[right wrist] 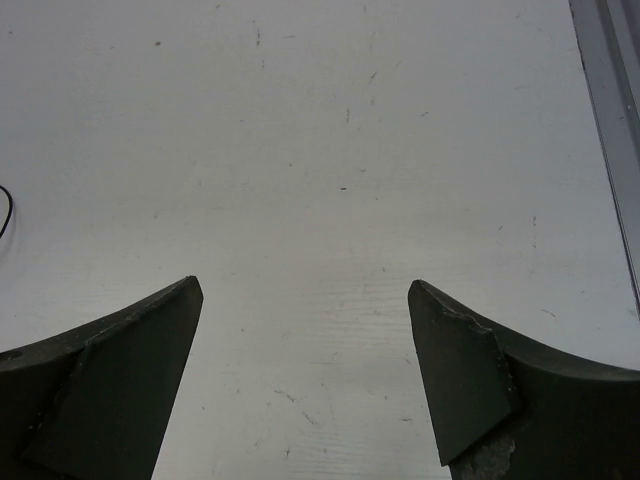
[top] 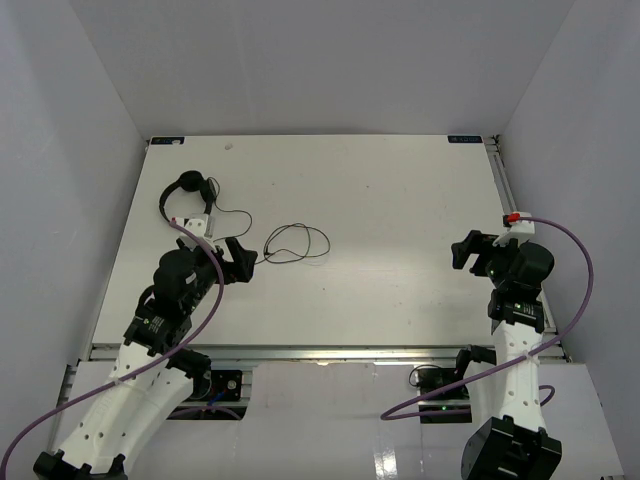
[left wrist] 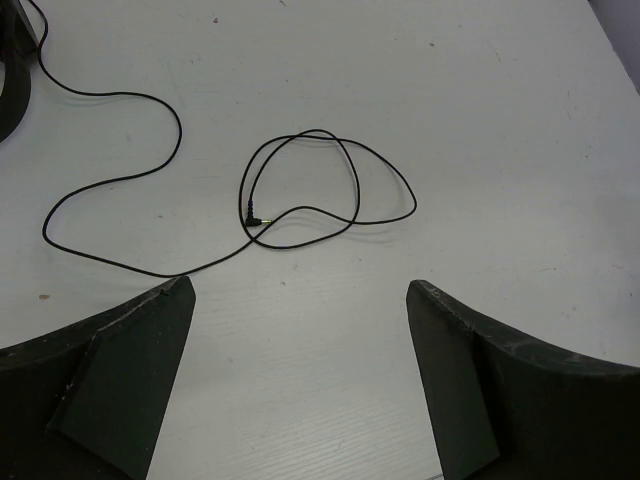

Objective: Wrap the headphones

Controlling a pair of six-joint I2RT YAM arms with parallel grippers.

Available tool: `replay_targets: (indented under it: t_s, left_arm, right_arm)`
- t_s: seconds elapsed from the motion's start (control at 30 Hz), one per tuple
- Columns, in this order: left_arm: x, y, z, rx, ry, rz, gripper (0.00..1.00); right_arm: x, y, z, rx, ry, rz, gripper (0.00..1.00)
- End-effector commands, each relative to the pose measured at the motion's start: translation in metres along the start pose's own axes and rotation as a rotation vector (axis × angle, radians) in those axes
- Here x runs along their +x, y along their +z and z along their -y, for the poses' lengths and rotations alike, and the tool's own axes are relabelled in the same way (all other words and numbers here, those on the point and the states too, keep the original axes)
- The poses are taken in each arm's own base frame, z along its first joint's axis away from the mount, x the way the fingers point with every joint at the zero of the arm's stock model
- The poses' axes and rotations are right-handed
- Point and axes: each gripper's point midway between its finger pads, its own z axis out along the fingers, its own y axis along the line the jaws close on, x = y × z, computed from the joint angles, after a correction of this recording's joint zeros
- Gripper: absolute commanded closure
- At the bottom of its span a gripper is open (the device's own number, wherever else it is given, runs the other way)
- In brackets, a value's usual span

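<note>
- A white surface fills the scene, boxed by pale walls on the left, far and right sides.
- The headphones lie near the surface's far left corner, close to the left wall, with little room beyond them.
- The left tool is released, its jaws spread wide and holding nothing. It hangs just short of the cord.
- The cord trails from the headphones and sprawls in loose loops right of the left tool, with the plug lying among them.
- By my judgement nothing is wrapped yet, so gathering and winding the cord all remains.
- The middle of the surface offers broad room for moving.
- The right tool is also released and empty, well apart from the cord, near the rail along the right edge.
</note>
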Motion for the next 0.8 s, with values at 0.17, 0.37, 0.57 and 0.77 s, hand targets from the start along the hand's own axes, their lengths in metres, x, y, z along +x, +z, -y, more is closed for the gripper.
replay_targets:
  t_s: [0.17,0.37,0.57,0.77]
  left_arm:
    - [0.008,0.007,0.000,-0.008,-0.015,-0.039,0.02]
    - [0.014,0.018,-0.017,-0.135,-0.124,-0.123,0.02]
    - [-0.017,0.038,-0.098,-0.242,-0.525,-0.179,0.03]
    - [-0.030,0.051,-0.187,-0.487,-0.745,-0.173,0.06]
  right_arm:
    - [0.007,-0.041,-0.105,-0.760,-0.458,0.059,0.10]
    - [0.023,-0.029,-0.106,-0.803,-0.434,-0.040,0.09]
    - [0.032,-0.034,-0.109,-0.818,-0.462,-0.041,0.07]
    - [0.027,-0.040,-0.115,-0.834,-0.484,-0.020,0.08]
